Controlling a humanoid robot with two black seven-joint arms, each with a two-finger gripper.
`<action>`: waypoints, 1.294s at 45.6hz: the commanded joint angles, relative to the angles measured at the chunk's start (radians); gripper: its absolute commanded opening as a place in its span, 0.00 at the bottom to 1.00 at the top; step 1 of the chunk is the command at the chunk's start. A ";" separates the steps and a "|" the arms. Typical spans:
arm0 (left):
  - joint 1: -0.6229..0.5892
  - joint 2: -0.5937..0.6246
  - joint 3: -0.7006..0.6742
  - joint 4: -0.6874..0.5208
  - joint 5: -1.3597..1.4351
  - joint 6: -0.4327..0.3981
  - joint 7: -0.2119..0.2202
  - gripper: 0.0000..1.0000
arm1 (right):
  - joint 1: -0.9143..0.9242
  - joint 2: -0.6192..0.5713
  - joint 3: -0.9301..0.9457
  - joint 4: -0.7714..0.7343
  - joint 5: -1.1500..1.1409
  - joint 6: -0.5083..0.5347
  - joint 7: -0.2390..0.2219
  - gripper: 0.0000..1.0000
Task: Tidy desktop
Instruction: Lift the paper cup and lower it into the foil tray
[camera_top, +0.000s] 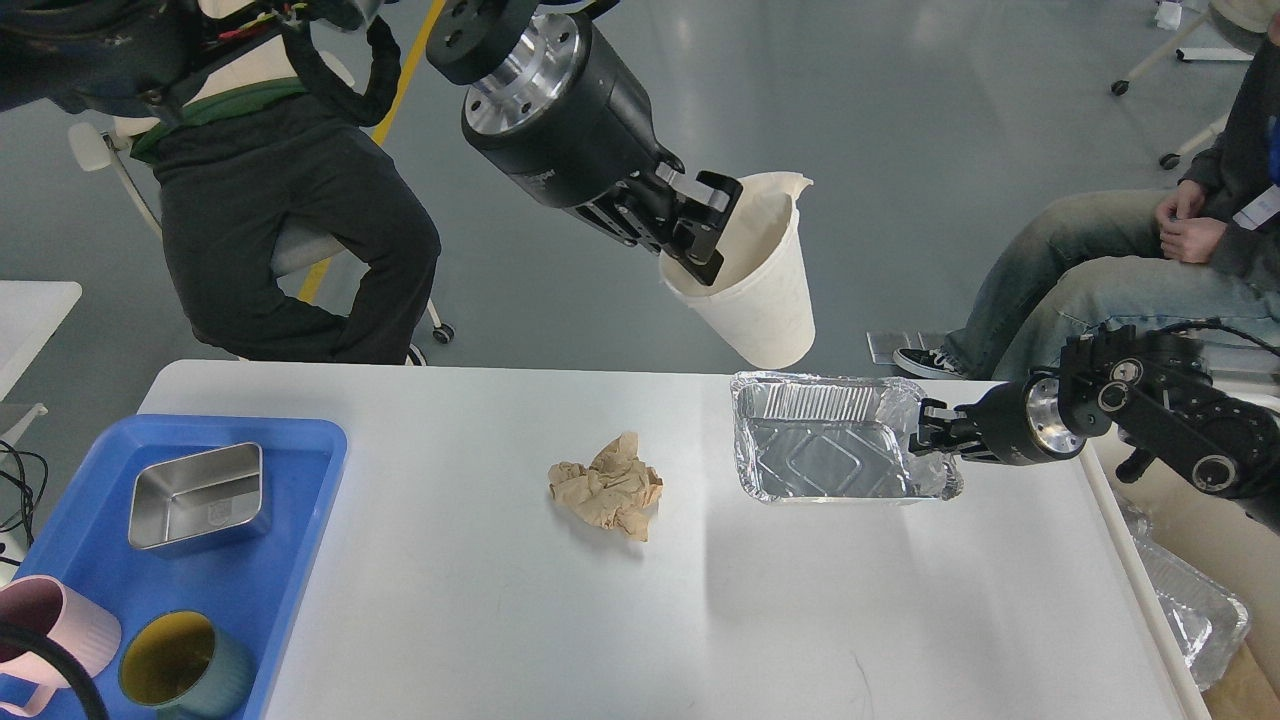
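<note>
Head view: our left gripper (702, 232) clamps the white paper cup (760, 290) by its rim, aloft.
Right gripper (925, 432): we pinch the foil tray (830, 440) edge on the desktop (500, 620).
</note>
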 joint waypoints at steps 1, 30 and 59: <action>0.083 -0.162 -0.004 0.221 0.043 0.000 -0.007 0.01 | 0.002 -0.003 0.000 0.011 0.002 0.000 0.000 0.00; 0.452 -0.536 -0.006 0.672 0.247 0.293 -0.147 0.02 | 0.005 -0.029 0.003 0.063 0.003 0.003 -0.002 0.00; 0.608 -0.532 -0.004 0.582 0.312 0.458 -0.233 0.56 | 0.003 -0.054 0.022 0.129 0.006 0.005 -0.006 0.00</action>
